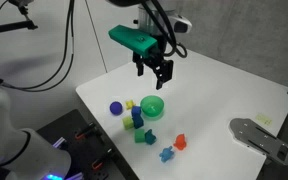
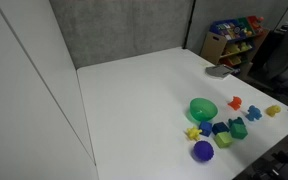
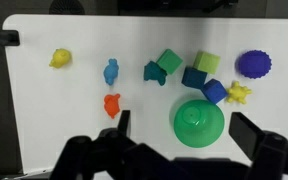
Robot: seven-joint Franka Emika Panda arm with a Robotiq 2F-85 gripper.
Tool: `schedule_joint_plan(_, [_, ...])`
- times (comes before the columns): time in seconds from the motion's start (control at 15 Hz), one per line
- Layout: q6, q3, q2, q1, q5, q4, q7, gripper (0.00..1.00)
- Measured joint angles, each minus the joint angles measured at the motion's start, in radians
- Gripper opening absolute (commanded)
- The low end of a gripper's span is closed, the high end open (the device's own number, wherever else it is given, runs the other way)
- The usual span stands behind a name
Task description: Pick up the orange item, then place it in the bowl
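Observation:
The orange item [image 3: 112, 105] is a small orange-red lumpy piece lying on the white table, left of the bowl in the wrist view. It also shows in both exterior views [image 1: 181, 142] [image 2: 235, 102]. The bowl [image 3: 198, 122] is round, bright green and empty, and shows in both exterior views [image 1: 152, 106] [image 2: 203, 109]. My gripper [image 3: 187, 128] is open and empty, and the bowl shows between its two fingers in the wrist view. In an exterior view the gripper [image 1: 154, 72] hangs well above the table, over the bowl's area. The orange item lies apart from it.
Around the bowl lie a blue toy piece [image 3: 111, 71], a yellow piece [image 3: 60, 58], a teal piece [image 3: 154, 72], green blocks [image 3: 170, 62], blue blocks [image 3: 194, 77], a purple ball [image 3: 253, 64] and a yellow star [image 3: 238, 94]. A grey object [image 1: 259, 135] lies near the table edge.

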Motion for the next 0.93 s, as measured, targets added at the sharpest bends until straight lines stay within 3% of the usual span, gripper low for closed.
schedule_joint_plan(0.47, [0.012, 0.005, 0.004, 0.000, 0.000, 0.001, 0.011, 1.00])
schedule_joint_plan(0.93, [0.174, 0.042, 0.104, 0.000, 0.000, 0.011, 0.123, 1.00])
